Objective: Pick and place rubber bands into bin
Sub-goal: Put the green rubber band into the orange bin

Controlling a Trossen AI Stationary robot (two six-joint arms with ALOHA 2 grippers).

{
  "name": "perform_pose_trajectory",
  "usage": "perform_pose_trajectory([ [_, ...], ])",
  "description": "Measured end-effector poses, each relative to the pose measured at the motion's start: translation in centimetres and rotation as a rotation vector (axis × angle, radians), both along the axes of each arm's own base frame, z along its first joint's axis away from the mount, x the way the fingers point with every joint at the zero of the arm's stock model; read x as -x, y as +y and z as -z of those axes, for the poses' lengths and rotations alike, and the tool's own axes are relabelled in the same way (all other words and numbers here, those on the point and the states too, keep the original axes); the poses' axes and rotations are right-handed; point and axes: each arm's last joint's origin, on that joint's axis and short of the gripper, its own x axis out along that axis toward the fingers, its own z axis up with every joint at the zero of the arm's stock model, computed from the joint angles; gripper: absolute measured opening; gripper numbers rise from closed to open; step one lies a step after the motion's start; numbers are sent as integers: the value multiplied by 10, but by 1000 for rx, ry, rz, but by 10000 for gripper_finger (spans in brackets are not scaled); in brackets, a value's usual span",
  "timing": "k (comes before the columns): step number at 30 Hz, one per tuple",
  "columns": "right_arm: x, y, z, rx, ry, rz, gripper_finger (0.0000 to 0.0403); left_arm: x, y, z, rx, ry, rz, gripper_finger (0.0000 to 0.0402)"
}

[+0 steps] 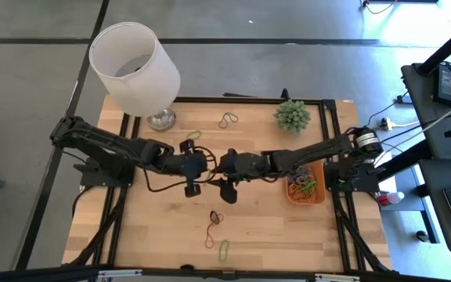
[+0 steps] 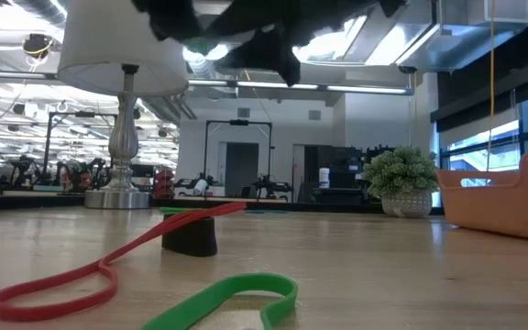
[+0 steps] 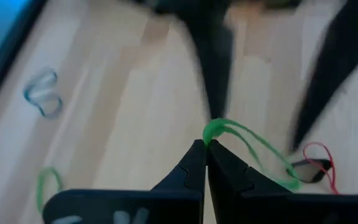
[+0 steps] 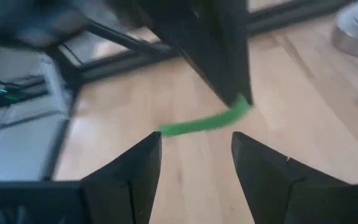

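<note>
My left gripper [image 3: 205, 146] is over the table's middle [image 1: 208, 163] and shut on a green rubber band [image 3: 247, 149]. My right gripper [image 4: 194, 140] faces it from the right [image 1: 227, 168], open; the green band [image 4: 204, 122] lies just beyond its fingertips, untouched. The orange bin [image 1: 305, 186] sits near the right edge with several bands inside. Loose bands lie flat on the wood: a dark one [image 1: 227, 120], a yellowish one [image 1: 193, 135], a red one [image 1: 209, 235] and a green one [image 1: 224, 250]. My left gripper pinches the green band at one end of its loop [image 3: 213, 129] between its two fingertips. The fingers come slanting down from the table's left. The rest of the loop [image 4: 185, 127] sticks out past the fingertips, lifted clear of the table.
A white-shaded lamp [image 1: 135, 66] stands at the far left corner and a small potted plant [image 1: 292, 115] at the far right, behind the bin [image 2: 502, 202]. In the low view a red band [image 2: 108, 266] and a green band [image 2: 236, 298] lie close to the near edge.
</note>
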Motion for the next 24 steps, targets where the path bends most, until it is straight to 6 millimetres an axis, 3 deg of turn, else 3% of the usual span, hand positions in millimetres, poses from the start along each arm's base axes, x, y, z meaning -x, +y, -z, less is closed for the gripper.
perform_pose_trajectory([
  [6, -9, -1, -8, 46, 33, 78, 191, -3, 6, -12, -81, -9, 79, 2],
  [12, -12, -3, -18, 45, 17, 87, 150, -3, 11, -12, -132, 17, 118, 2],
  [16, -11, -4, -16, 38, 45, 100, 103, -4, 15, -12, -149, 15, 126, 2],
  [20, -10, -5, -14, 35, 65, 107, 21, -5, 18, -13, -159, 19, 137, 2],
  [24, -10, -7, -13, 57, 76, 148, 10, -6, 19, -14, -199, 10, 144, 8],
])
